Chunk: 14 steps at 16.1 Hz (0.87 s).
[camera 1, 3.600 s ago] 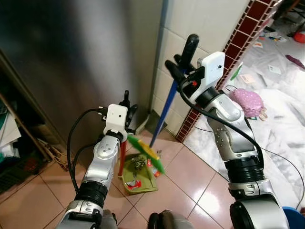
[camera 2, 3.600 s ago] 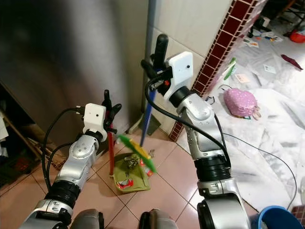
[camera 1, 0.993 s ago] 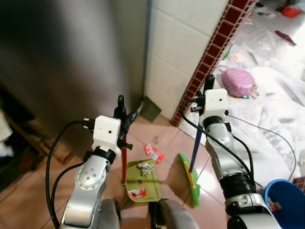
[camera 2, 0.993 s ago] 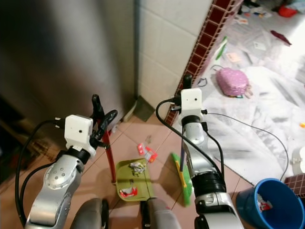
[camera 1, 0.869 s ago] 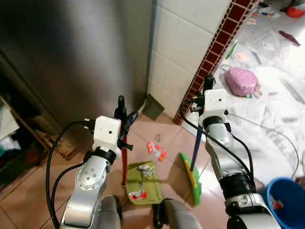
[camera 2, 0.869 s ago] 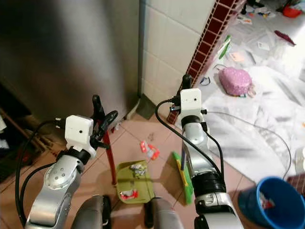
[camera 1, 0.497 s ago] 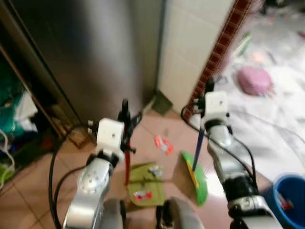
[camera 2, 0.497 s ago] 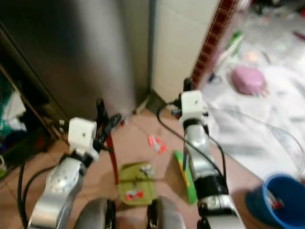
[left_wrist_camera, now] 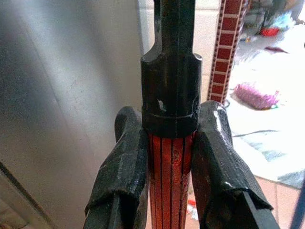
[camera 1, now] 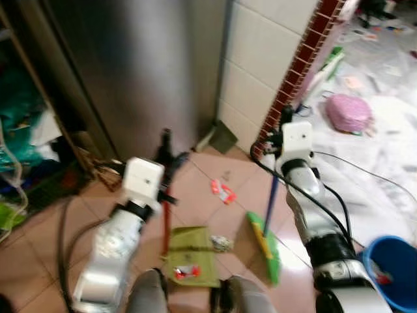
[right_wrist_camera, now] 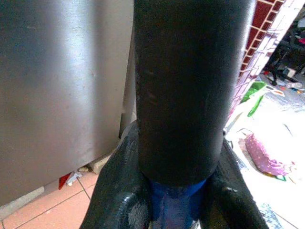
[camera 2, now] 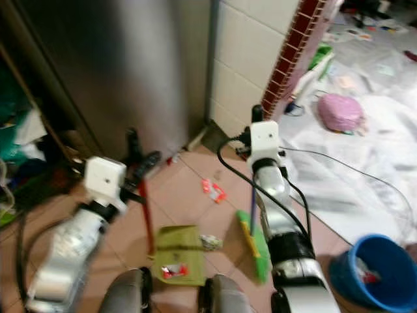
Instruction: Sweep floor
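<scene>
broom and dustpan both gripped, scraps on the tile

the blue-handled broom with green bristles (camera 1: 266, 242) stands with its head on the pink floor tiles (camera 1: 195, 189), its black-capped handle pinched between the closed jaws of the right gripper (right_wrist_camera: 177, 200), the fingers (right_wrist_camera: 121, 191) pressed against both sides of the round shaft. just beside the bristles, toward the robot's left, lies the flat olive-green plastic dustpan (camera 1: 193, 255), holding a red scrap and with a crumpled pale wad at its edge. its ribbed red upright handle (left_wrist_camera: 170, 191), topped by a black collar, sits squeezed between the closed jaws of the left gripper (left_wrist_camera: 171, 186).

a small red and white wrapper (camera 1: 223, 191) lies on the tiles farther ahead, apart from both broom and dustpan. beyond it rise a brushed stainless steel panel (camera 1: 143, 72) and a white tiled wall (camera 1: 260, 59) edged with dark red brick tiles. to the right, a pink dotted bundle (camera 1: 348, 113) rests on white sheeting, and a round blue plastic bucket (camera 1: 391, 267) stands near the robot's right side.
</scene>
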Tool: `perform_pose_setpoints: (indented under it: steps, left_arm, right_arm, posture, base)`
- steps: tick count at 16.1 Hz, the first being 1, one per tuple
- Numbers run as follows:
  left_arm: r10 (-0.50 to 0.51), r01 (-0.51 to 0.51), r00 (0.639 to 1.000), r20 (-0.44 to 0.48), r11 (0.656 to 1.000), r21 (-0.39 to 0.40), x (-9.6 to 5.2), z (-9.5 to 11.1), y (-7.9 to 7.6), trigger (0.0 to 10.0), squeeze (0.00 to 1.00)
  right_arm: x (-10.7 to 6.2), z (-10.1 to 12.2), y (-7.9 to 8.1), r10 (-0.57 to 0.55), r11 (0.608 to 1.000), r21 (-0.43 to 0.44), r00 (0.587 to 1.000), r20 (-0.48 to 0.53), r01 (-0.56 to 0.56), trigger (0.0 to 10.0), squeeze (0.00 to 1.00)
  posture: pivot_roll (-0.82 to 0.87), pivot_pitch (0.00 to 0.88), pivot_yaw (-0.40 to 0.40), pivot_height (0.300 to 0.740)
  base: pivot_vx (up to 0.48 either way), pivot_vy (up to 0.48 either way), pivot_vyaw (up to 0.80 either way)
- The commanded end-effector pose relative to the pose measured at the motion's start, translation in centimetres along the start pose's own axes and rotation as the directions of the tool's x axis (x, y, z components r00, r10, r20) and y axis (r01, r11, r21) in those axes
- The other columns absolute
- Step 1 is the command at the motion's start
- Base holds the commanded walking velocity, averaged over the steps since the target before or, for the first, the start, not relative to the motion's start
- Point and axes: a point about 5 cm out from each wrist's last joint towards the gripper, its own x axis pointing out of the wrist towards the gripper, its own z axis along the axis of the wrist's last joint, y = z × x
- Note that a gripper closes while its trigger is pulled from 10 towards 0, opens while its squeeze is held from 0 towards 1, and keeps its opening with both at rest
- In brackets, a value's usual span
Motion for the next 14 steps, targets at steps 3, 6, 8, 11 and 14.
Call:
perform_pose_setpoints:
  steps: [3, 6, 8, 11, 14]
  left_arm:
    - [0.05, -0.05, 0.997, 0.066, 0.999, 0.0, 1.3, 0.3, 1.3, 10.0, 0.0]
    - [0.027, -0.027, 0.999, 0.038, 1.0, -0.006, 2.8, -1.1, 0.4, 10.0, 0.0]
    - [0.012, -0.012, 1.0, 0.026, 1.0, -0.008, 3.8, -1.8, -0.2, 10.0, 0.0]
    - [-0.039, 0.039, 0.999, -0.008, 0.999, -0.02, 4.9, -3.1, -1.3, 10.0, 0.0]
    - [-0.054, 0.052, 0.998, -0.026, 0.998, -0.047, 5.6, -3.9, -2.4, 10.0, 0.0]
  right_arm:
    - [0.8, 0.5, 0.4, -0.025, 0.987, 0.157, 0.998, -0.051, 0.033, 10.0, 0.0]
    - [0.8, 0.9, 1.4, -0.02, 0.977, 0.209, 0.998, -0.066, 0.033, 10.0, 0.0]
    - [0.6, 0.5, 1.2, -0.04, 0.976, 0.209, 0.996, -0.085, 0.058, 10.0, 0.0]
    - [0.6, 0.6, 0.7, -0.085, 0.97, 0.217, 0.99, -0.111, 0.107, 10.0, 0.0]
    - [0.9, 0.8, 0.6, -0.125, 0.946, 0.283, 0.983, -0.136, 0.159, 10.0, 0.0]
  posture:
    - [0.02, 0.146, -0.072, 0.74]
    - [0.01, 0.145, -0.073, 0.74]
    - [0.0, 0.146, -0.075, 0.74]
    - [-0.02, 0.145, -0.079, 0.74]
    - [-0.02, 0.158, -0.09, 0.74]
  base:
    - [0.0, 0.0, 0.0]
    - [0.0, 0.0, 0.0]
    - [0.0, 0.0, 0.0]
    - [0.0, 0.0, 0.0]
    - [0.0, 0.0, 0.0]
